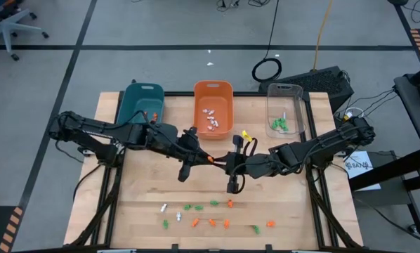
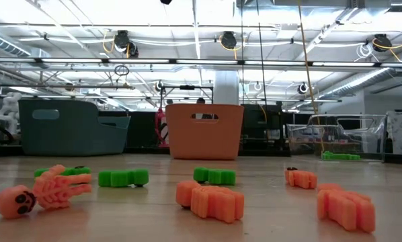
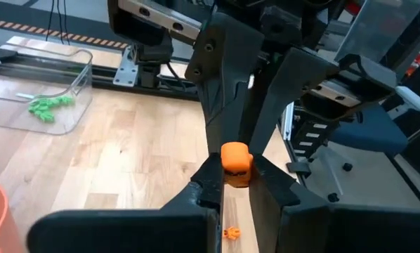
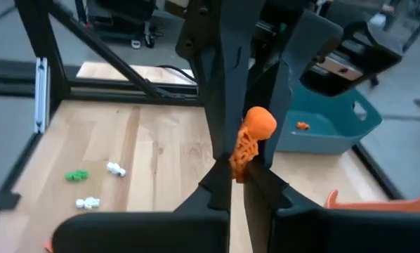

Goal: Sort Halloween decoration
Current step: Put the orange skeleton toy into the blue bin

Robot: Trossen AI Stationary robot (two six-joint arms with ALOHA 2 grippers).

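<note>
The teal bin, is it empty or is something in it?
Not empty. The teal bin holds small orange trinkets on its floor; the right wrist view shows one too. How many is too small to tell.

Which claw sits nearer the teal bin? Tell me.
Left. The left claw hangs over the table's middle, just right of the teal bin; the right claw lies farther right, beyond the left one.
</note>
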